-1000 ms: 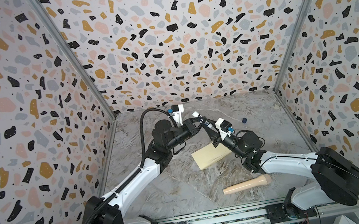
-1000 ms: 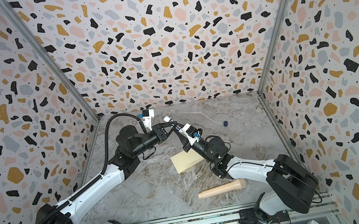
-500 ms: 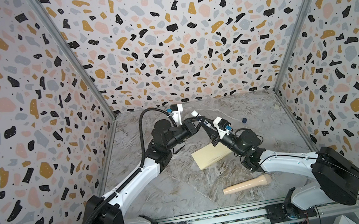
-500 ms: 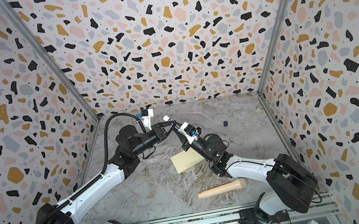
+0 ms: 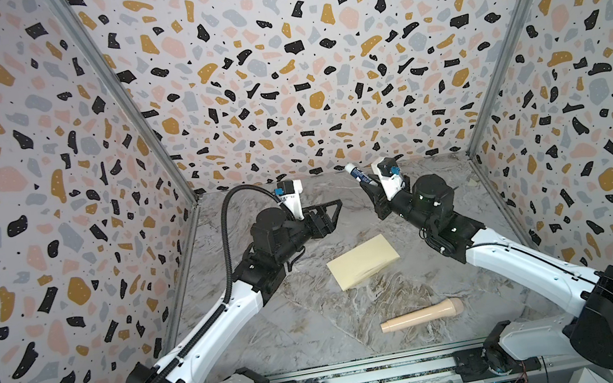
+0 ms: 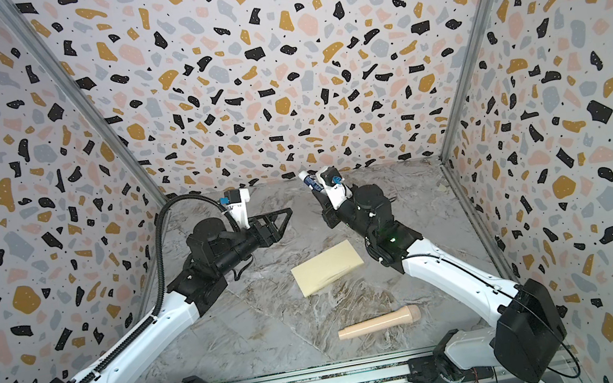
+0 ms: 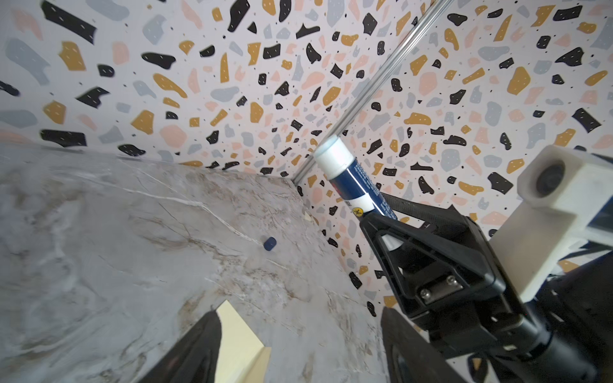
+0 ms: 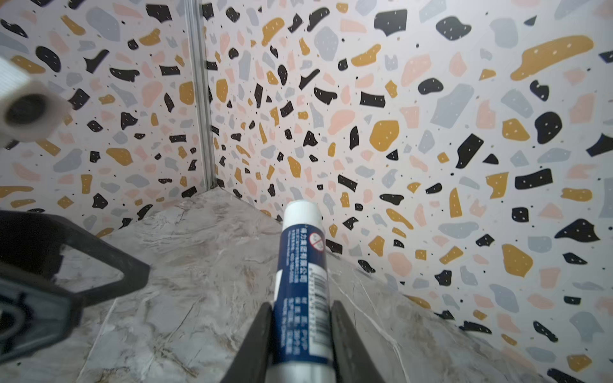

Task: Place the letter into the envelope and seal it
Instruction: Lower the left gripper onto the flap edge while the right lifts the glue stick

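Your left gripper (image 5: pixel 332 210) hangs wide and empty, left of centre in both top views. Your right gripper (image 8: pixel 300 345) clamps a glue stick (image 8: pixel 301 252), tip raised toward the back wall. The envelope (image 5: pixel 363 261) lies flat mid-frame on the table (image 5: pixel 278 332), between the arms. A beige handle (image 5: pixel 422 314) lies to its lower right, well apart. A small blue cap (image 7: pixel 269 244) sits on the table.

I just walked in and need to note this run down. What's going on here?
The right gripper is shut on a glue stick and holds it up off the table, well short of the back wall. A small blue cap lies on the table. The left gripper is open and empty. The envelope lies flat between the arms, touched by neither. A beige wooden tool lies nearer the front.
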Motion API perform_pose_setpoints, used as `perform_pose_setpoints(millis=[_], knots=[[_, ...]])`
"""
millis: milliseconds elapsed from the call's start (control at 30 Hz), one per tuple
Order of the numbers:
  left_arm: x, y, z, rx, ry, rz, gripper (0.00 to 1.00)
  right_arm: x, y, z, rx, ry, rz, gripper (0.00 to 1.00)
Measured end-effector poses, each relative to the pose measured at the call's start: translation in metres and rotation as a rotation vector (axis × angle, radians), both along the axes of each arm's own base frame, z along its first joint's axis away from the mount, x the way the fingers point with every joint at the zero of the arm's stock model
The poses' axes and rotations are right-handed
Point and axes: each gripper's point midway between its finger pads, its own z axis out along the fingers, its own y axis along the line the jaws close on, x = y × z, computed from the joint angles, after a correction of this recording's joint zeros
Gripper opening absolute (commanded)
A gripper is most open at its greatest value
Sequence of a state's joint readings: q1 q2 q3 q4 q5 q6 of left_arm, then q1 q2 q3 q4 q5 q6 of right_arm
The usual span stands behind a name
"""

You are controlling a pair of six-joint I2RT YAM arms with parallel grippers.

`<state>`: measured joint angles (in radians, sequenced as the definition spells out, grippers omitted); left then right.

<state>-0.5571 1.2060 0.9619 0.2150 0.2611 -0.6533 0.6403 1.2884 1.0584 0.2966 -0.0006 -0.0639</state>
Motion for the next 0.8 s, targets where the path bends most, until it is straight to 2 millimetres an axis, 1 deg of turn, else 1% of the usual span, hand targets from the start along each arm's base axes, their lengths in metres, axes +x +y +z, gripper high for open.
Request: perform_pose_setpoints(millis=[67, 133, 167, 267, 367, 433, 533, 633, 700, 800], knots=[[0.001, 0.006, -0.001, 0.034, -0.018, 0.029, 0.76, 0.002, -0.002, -0.002, -0.038, 0.05, -0.018, 0.0], [0.003, 0.009, -0.005, 0.065, -0.023, 0.047, 0.76, 0.006, -0.004, -0.009, -0.089, 0.11, -0.041, 0.0], [0.004, 0.011, -0.007, 0.077, -0.022, 0.055, 0.76, 0.007, -0.005, -0.013, -0.114, 0.135, -0.049, 0.0], [0.005, 0.013, -0.013, 0.108, -0.017, 0.067, 0.76, 0.01, -0.009, -0.036, -0.221, 0.228, -0.064, 0.0], [0.005, 0.015, -0.016, 0.125, -0.017, 0.075, 0.76, 0.012, -0.013, -0.057, -0.314, 0.33, -0.038, 0.0], [0.006, 0.016, -0.019, 0.133, -0.018, 0.077, 0.76, 0.014, -0.019, -0.065, -0.357, 0.393, -0.024, 0.0], [0.006, 0.016, -0.028, 0.145, -0.004, 0.081, 0.74, 0.014, -0.025, -0.071, -0.393, 0.458, -0.008, 0.0], [0.008, 0.015, -0.049, 0.168, 0.036, 0.081, 0.66, 0.006, -0.028, -0.076, -0.429, 0.513, 0.013, 0.0], [0.01, 0.014, -0.072, 0.19, 0.086, 0.076, 0.6, 0.004, -0.027, -0.074, -0.447, 0.547, 0.024, 0.0], [0.01, 0.007, -0.107, 0.231, 0.163, 0.054, 0.54, 0.009, -0.021, -0.071, -0.464, 0.581, 0.036, 0.0]])
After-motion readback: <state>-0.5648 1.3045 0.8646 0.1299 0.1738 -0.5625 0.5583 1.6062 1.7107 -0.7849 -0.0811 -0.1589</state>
